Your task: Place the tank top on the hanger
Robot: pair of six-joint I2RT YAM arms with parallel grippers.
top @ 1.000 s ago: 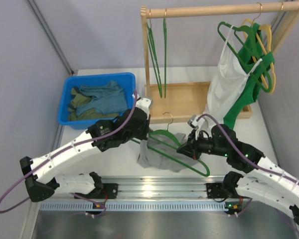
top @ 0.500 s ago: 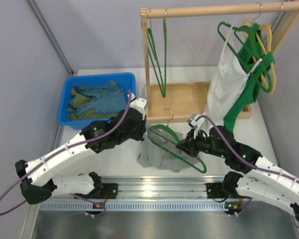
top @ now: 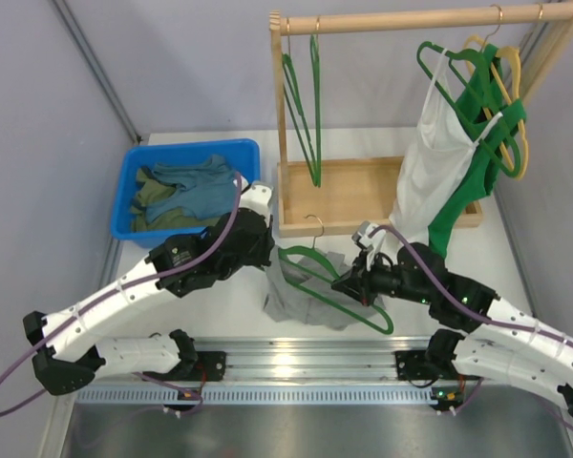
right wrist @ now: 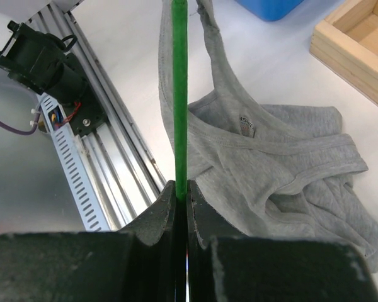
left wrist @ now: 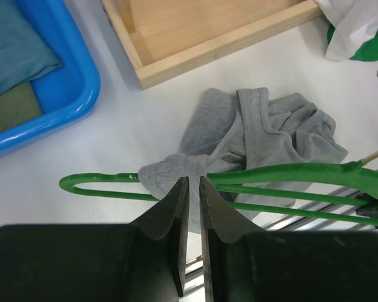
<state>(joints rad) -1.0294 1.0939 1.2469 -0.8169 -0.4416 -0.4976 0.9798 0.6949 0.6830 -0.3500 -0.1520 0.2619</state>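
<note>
While the right gripper (right wrist: 181, 184) clamps the hanger (right wrist: 179, 94), the blue bin (top: 191, 145) holds teal and olive clothes (top: 186, 187); left gripper (left wrist: 191, 180) unclear.

- Bright, even, diffuse light fills the top view; the white table (top: 239, 305) carries only faint, soft-edged shadows beneath the arms.
- A pale glare patch sits on the metal rail (top: 286, 367) at the near edge.
- In the left wrist view the blue bin (left wrist: 88, 94) has a small sheen along its rim; the left gripper (left wrist: 189, 179) is dark and slightly soft.
- In the right wrist view the tank top (right wrist: 271, 170) is sharp, its folds gently shaded; the right gripper (right wrist: 181, 184), close to the lens, is underlit.
</note>
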